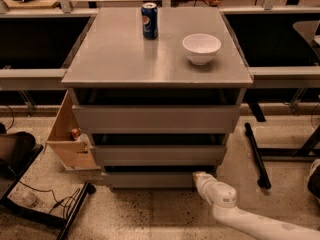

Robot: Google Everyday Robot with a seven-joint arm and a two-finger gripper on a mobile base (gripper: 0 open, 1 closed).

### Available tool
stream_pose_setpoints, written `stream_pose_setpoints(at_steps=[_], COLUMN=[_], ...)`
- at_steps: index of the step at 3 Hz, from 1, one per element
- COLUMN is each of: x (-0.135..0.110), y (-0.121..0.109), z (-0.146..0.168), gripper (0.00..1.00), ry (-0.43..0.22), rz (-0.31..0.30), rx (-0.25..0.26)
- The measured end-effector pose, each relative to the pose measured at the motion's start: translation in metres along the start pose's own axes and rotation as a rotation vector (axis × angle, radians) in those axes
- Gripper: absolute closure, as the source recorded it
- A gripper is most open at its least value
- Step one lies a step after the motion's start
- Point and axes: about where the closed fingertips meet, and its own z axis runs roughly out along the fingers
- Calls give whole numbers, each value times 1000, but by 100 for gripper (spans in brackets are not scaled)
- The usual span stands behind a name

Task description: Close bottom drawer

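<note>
The gripper (198, 176) sits low, close to the floor, at the right end of the bottom drawer (150, 180). Its tip is against or just beside the drawer's front. Whether it is spread or pressed together cannot be told from this angle. Behind it the white arm (235, 215), smooth and rounded with a thick knuckle-like joint, runs down and to the right, out of the lower edge of the view.

The bottom drawer is the lowest and narrowest-looking of the three in the grey cabinet (75, 79): a flat, plain grey front with no handle and a dark strip above its upper edge. How far out it stands cannot be judged. Above it are the middle drawer front (157, 155) and the widest, top drawer front (156, 119), both the same matte grey slabs.

On the cabinet's smooth grey top stand a blue soda can (149, 20), upright near the back, and a white round bowl (201, 48) to its right, well apart from it.

An open light wooden box (67, 134) leans against the cabinet's left side at the level of the lower drawers. To the right a black bar (257, 155) of a stand lies on the floor, near the arm but apart from it. Dark cables (55, 204) trail at lower left over the speckled stone-chip floor (150, 216)
</note>
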Motion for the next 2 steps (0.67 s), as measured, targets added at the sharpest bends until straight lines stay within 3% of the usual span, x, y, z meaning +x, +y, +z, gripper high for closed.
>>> stream_pose_setpoints(at_steps=[1, 2], x=[-49, -141], y=[-101, -164], z=[-57, -108], gripper=[100, 100], ry=[38, 20], rz=[-101, -247], rx=[79, 126])
